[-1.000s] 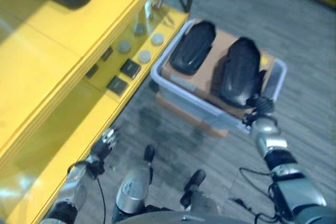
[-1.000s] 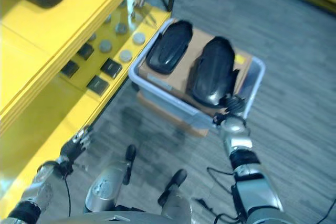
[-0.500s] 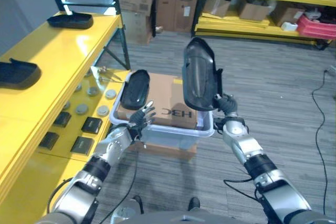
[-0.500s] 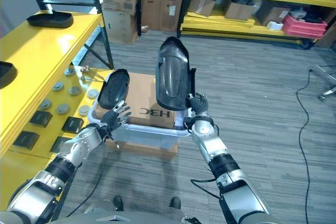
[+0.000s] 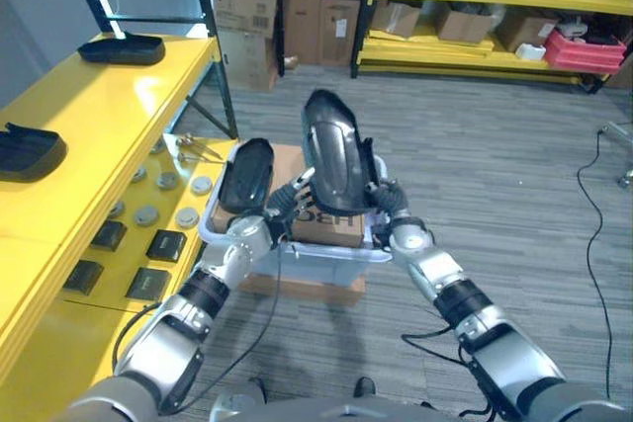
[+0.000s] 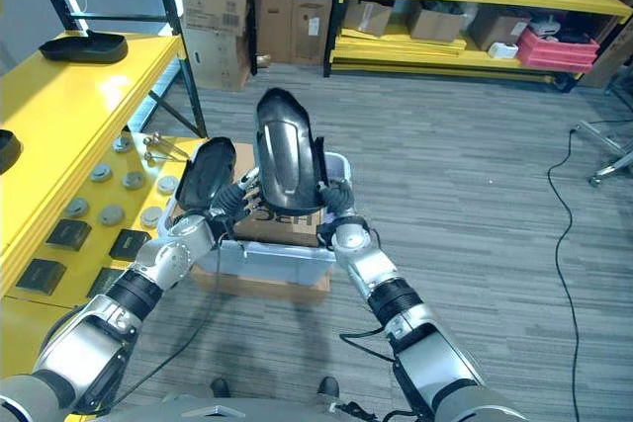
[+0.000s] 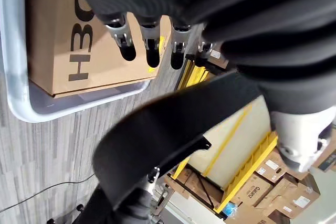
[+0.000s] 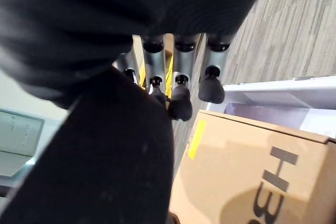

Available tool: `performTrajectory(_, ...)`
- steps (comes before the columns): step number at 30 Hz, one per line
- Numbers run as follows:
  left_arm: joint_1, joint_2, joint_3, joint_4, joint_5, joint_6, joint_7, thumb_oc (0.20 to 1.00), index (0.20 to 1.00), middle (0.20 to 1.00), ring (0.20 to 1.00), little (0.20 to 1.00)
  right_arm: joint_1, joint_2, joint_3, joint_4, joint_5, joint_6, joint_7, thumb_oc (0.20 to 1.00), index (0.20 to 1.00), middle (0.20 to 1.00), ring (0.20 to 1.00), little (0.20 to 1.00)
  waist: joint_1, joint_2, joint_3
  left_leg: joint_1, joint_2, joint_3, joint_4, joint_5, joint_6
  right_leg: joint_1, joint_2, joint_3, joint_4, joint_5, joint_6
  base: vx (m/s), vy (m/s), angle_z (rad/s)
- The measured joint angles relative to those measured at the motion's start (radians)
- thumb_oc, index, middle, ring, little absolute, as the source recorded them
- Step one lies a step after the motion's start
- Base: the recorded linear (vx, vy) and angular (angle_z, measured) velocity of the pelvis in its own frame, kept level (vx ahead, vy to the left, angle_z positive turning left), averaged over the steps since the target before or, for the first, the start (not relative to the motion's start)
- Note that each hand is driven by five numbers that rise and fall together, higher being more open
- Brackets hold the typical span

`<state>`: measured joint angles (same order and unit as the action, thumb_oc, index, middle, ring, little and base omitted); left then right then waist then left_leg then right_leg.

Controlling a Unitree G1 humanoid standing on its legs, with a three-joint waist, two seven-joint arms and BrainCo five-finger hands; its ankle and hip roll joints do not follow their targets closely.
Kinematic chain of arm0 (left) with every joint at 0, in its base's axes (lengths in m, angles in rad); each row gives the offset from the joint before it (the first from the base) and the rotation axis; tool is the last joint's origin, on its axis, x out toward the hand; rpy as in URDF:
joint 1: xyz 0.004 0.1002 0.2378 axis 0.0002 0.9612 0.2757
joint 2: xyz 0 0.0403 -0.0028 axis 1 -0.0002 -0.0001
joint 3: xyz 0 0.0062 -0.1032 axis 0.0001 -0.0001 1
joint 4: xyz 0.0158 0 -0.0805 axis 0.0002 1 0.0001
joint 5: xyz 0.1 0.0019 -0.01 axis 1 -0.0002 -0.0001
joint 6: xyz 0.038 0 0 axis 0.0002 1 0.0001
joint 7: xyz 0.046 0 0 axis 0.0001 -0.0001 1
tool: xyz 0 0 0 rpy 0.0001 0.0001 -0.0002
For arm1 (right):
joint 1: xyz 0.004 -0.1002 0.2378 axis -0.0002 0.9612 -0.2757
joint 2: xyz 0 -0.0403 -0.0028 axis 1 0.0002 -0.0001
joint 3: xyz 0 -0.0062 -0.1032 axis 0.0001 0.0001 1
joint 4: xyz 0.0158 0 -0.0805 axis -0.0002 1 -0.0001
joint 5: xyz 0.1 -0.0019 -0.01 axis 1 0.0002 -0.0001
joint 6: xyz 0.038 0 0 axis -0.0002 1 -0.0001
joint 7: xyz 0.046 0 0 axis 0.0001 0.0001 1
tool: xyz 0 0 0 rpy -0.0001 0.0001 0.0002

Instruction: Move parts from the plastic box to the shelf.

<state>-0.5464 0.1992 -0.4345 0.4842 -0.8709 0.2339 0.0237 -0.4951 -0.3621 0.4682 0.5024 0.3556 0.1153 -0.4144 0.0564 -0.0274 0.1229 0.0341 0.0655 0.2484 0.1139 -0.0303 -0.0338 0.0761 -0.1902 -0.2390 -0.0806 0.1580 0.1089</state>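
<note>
We hold a black part (image 6: 285,153) upright above the plastic box (image 6: 265,255): our right hand (image 6: 336,207) curls around its lower edge, our left hand (image 6: 237,203) presses straight fingers against it. Another black part (image 6: 209,173) rests in the box, on the side toward the yellow shelf (image 6: 59,106).

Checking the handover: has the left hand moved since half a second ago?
Yes. The left hand has risen from the plastic box front rim to the lifted black part.

right hand (image 5: 388,207) fingers curled around black part (image 5: 336,153), grip clear
</note>
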Motion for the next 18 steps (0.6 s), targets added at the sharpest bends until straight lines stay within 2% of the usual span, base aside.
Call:
performTrajectory(7,0.0,0.004,-0.008,-0.001,0.015,0.0,0.036,1.0,1.0,1.0,1.0,1.0,0.0,0.012,0.004,0.024,-0.009,0.001,0.036,0.2,0.2,0.2,0.2,0.2,0.003,0.0,0.0,0.005,-0.004,-0.005,-0.032,0.024,-0.001,-0.006,-0.003,-0.006,0.0,-0.006,-0.006,0.0,-0.001,0.01)
performTrajectory(14,0.0,0.03,-0.045,-0.002,0.113,0.003,0.041,1.0,1.0,1.0,1.0,1.0,0.0,0.019,0.038,0.024,-0.009,0.001,0.035,0.2,0.2,0.2,0.2,0.2,0.004,0.0,0.0,0.005,-0.004,-0.011,-0.033,0.025,-0.001,-0.002,-0.001,-0.018,0.0,-0.003,-0.001,0.0,0.0,0.01)
performTrajectory(18,0.0,0.029,-0.051,-0.002,0.176,0.032,0.081,1.0,1.0,1.0,1.0,1.0,0.0,0.043,0.043,0.024,-0.009,0.001,0.035,0.2,0.2,0.2,0.2,0.2,0.006,0.0,0.0,0.005,-0.004,-0.016,-0.037,0.028,-0.001,0.0,-0.001,-0.019,0.0,-0.004,0.0,0.01,0.0,0.03)
